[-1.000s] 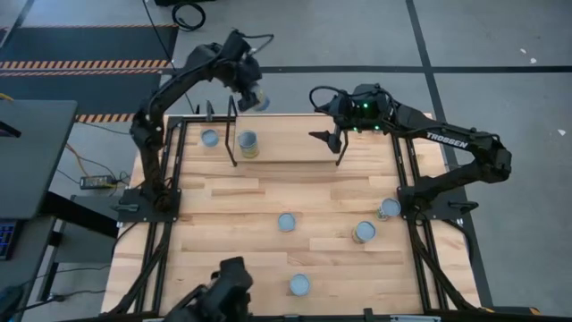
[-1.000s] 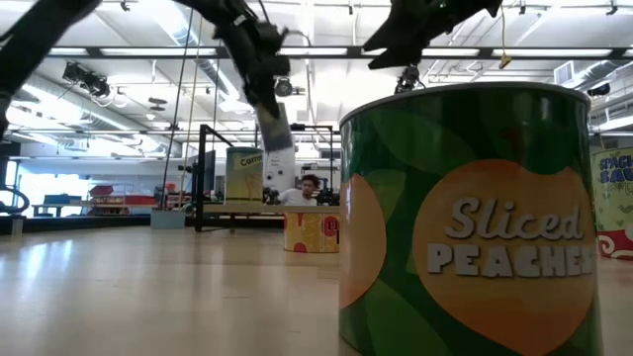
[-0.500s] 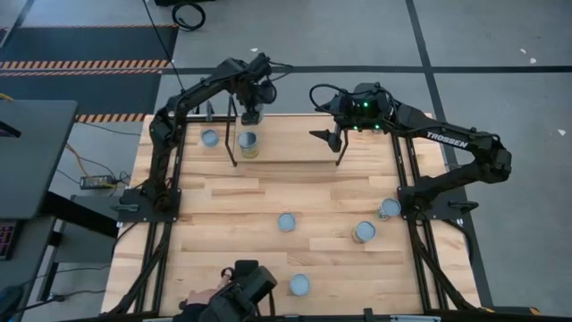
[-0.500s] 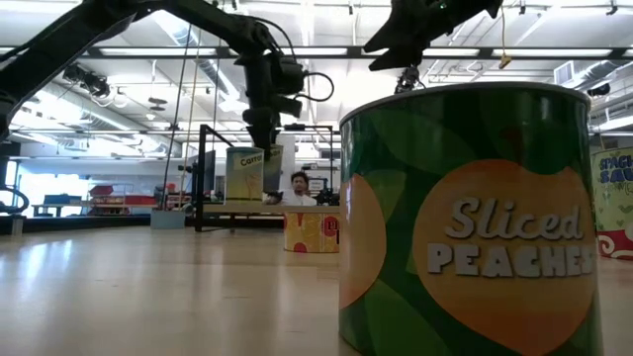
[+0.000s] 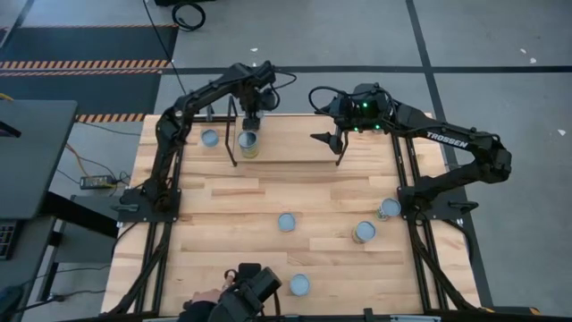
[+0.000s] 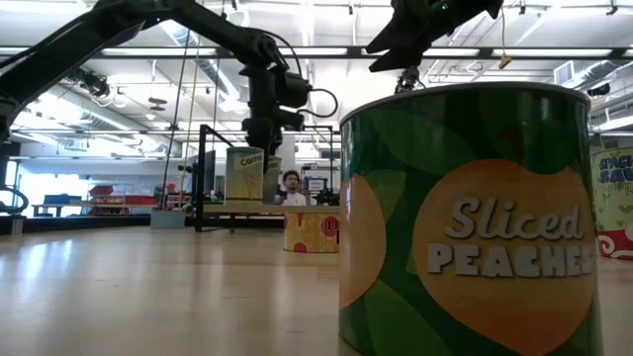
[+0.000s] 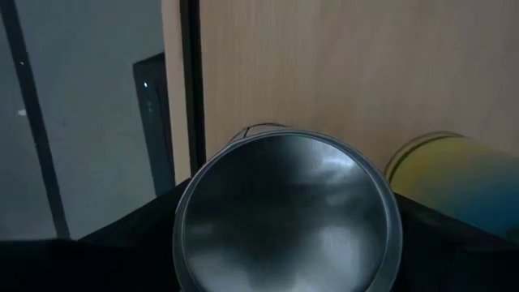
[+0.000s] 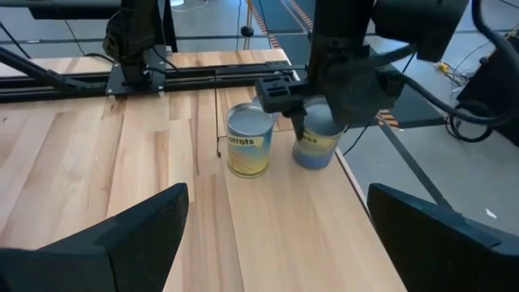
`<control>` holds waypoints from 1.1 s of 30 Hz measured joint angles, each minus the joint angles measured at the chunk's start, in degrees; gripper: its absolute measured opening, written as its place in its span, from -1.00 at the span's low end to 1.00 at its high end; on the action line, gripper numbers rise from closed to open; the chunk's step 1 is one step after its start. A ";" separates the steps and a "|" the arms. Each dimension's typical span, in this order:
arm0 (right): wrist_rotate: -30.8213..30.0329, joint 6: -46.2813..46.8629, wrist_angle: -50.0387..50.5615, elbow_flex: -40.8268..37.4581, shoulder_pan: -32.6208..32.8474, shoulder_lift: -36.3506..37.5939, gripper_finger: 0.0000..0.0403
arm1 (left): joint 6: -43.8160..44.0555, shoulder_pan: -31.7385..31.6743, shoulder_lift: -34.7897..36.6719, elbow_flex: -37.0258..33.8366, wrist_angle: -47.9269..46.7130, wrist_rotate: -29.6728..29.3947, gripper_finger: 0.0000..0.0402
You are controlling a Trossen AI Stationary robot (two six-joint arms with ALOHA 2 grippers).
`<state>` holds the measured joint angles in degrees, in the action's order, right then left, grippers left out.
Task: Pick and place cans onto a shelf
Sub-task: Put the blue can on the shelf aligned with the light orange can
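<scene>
My left gripper [image 5: 252,117] points down over the far left part of the shelf [image 5: 295,148], shut on a blue-labelled can [image 8: 315,148] whose silvery top [image 7: 288,212] fills the left wrist view. A yellow-labelled can [image 8: 248,144] stands right beside it on the shelf's wooden board, and another can [image 5: 209,138] stands farther left. My right gripper [image 5: 332,139] hovers open above the shelf's right part, touching nothing. More cans [image 5: 286,221] stand on the table. My left gripper pinches the blue-labelled can by its side wall just under the top rim [image 8: 302,136], one finger [image 7: 134,247] on either side. The fingers come from above, pointing down. The can hangs upright; whether its bottom touches the board, I cannot tell.
Cans stand at mid-table [image 5: 364,232], near the right arm's mount [image 5: 389,207] and at the near edge [image 5: 299,284]. A peaches can [image 6: 465,218] stands close to the low camera. A person's hand [image 5: 204,300] with a dark device shows at the near edge.
My left gripper has come down and toward the near edge, onto the shelf beside the yellow-labelled can. It has tipped from a slant to pointing straight down, so the held can now stands upright. The person's hand has come in at the near edge.
</scene>
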<state>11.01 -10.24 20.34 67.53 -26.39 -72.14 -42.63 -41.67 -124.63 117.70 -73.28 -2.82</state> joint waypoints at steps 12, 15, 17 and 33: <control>0.03 0.15 0.00 0.00 -0.63 0.00 0.92 | 5.75 -0.21 0.01 0.01 -3.20 1.07 0.70; 0.04 0.17 0.00 0.00 -1.04 0.00 0.92 | 7.27 -0.15 0.03 0.01 -3.18 1.58 0.74; 0.04 0.17 0.00 0.00 -1.20 0.00 0.92 | 7.48 0.09 0.03 0.01 -3.39 1.45 0.75; 0.15 0.17 0.00 0.00 -1.20 -0.02 0.92 | 7.39 0.31 0.03 0.01 -5.26 -1.61 0.63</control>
<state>11.16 -10.07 20.34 67.53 -27.59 -72.16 -35.24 -41.36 -124.60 117.71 -78.54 -4.43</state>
